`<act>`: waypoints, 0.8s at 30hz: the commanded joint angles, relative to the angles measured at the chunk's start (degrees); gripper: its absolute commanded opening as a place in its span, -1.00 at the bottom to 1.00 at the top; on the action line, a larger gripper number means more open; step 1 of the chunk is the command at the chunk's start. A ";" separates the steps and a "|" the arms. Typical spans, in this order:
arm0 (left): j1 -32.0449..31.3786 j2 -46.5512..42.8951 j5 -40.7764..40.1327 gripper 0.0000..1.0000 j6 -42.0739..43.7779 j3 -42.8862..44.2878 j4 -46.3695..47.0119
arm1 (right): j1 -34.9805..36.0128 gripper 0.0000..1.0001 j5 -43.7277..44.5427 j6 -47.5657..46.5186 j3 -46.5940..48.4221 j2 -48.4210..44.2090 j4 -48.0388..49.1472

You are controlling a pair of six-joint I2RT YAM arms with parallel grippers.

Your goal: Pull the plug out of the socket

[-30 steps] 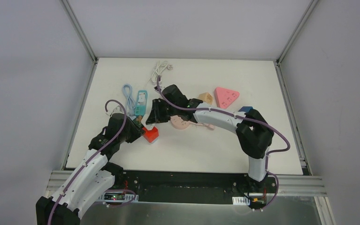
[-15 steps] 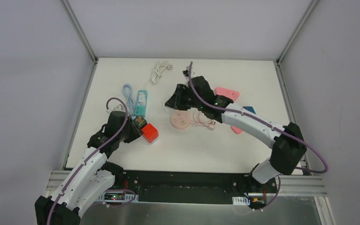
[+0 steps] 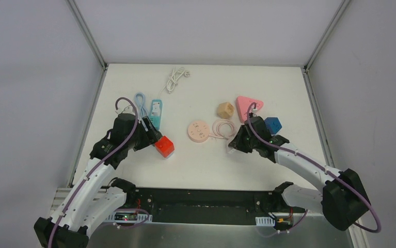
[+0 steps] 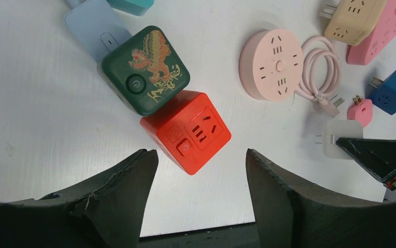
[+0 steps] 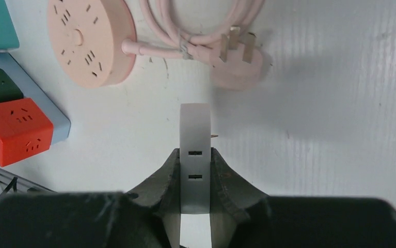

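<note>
A: Plug [image 5: 194, 121] located?
B: Clamped in right gripper [image 5: 194, 155], apart from every socket. Left gripper [image 4: 200, 152] spread wide over red socket [image 4: 188, 132].
A: Handling?
B: Judged light, rigid, slick; flat sides to be gripped.

red socket cube [image 4: 186, 132]: smooth plastic | white plug [image 5: 194, 134]: matt plastic | table [image 5: 340, 129]: ribbed matt board

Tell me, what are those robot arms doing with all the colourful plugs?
The right gripper is pinching a white plug between its fingers, and the plug is not in any socket. It is over bare table, near the round pink socket and its coiled cord. The left gripper is open above the red cube socket, not gripping it. That socket sits against a green cube.
</note>
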 commanded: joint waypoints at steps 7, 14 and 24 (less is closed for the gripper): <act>-0.05 -1.42 -5.02 0.41 -1.45 2.74 -7.04 | -3.96 -0.57 -5.81 4.17 -8.60 -5.55 -0.91; -0.02 -1.90 -5.21 0.47 -1.24 3.20 -9.59 | -4.13 0.08 3.83 5.57 -10.33 -6.70 -5.37; -0.03 -1.45 -7.21 0.51 -0.14 3.67 -11.49 | -4.06 0.67 7.26 4.75 -6.49 -16.02 -10.12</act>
